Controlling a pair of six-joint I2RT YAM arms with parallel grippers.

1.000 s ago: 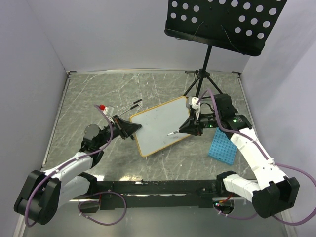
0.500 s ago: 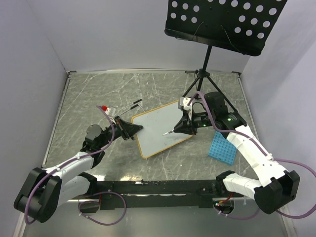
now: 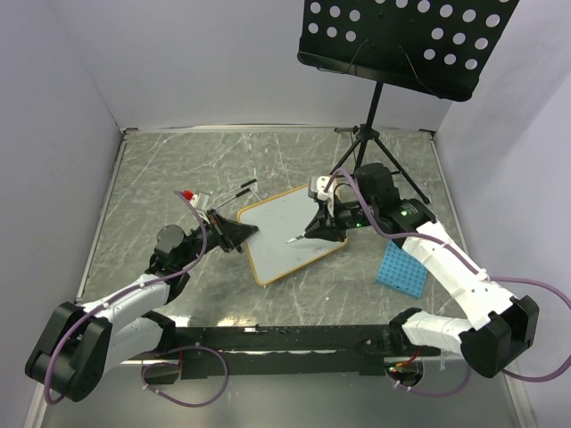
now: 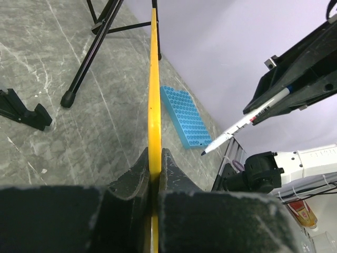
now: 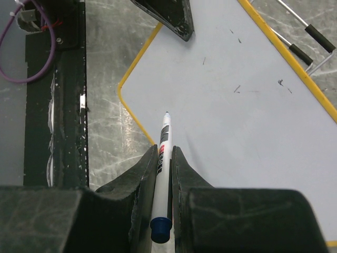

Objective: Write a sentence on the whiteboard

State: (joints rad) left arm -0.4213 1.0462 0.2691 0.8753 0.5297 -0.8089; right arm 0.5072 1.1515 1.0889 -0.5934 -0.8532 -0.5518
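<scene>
From above, the whiteboard (image 3: 284, 217) lies tilted across the middle of the grey marbled table (image 3: 178, 160), its orange frame running from lower left to upper right. The left gripper (image 3: 243, 234) is pinched onto the board's left edge. The right gripper (image 3: 319, 225) comes in from the other side, hanging over the board's right half, clamped around a marker (image 3: 302, 234) whose tip points down-left over the white surface. A blue grid tray (image 3: 399, 267) sits off the board's right end, and a black music stand (image 3: 401, 40) rises behind.

The left wrist camera sees the board edge-on, a thin yellow line squeezed tight between the two dark fingers (image 4: 138, 176). The marker tip hangs off to the right of that line, clear of the surface.

The right wrist camera looks down the marker, held narrowly between its own fingers (image 5: 145, 176). The tip is over the board near its rounded corner. A few small dark flecks (image 5: 237, 88) mark the white; I cannot read them as letters.
</scene>
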